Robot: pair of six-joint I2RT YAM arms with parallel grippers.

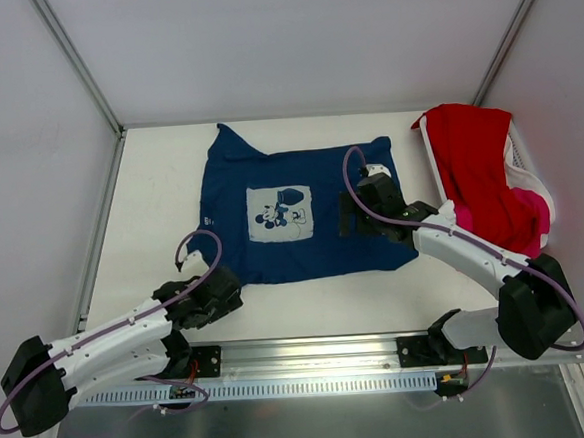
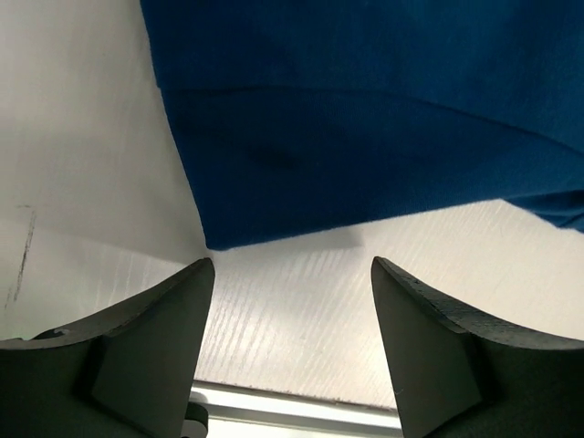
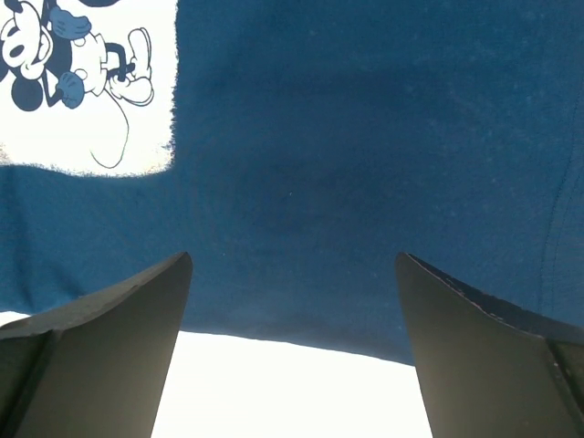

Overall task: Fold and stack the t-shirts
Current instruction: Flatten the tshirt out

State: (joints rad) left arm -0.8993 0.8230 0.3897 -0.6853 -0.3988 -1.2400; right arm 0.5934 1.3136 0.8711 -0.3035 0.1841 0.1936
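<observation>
Navy tee (image 1: 306, 206) flat on table (image 1: 160, 188): soft, light, limp. Best pinched at hem corners toward near edge. Both jaws spread, empty.

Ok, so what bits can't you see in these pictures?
Top view: pink t-shirt mostly buried under the red t-shirt, which also hides the inside of the basket.
Top view: the right arm covers part of the navy t-shirt near its right side.
Right wrist view: the mouse print is cut off by the top and left edges.
Left wrist view: only a shirt corner shows.
</observation>
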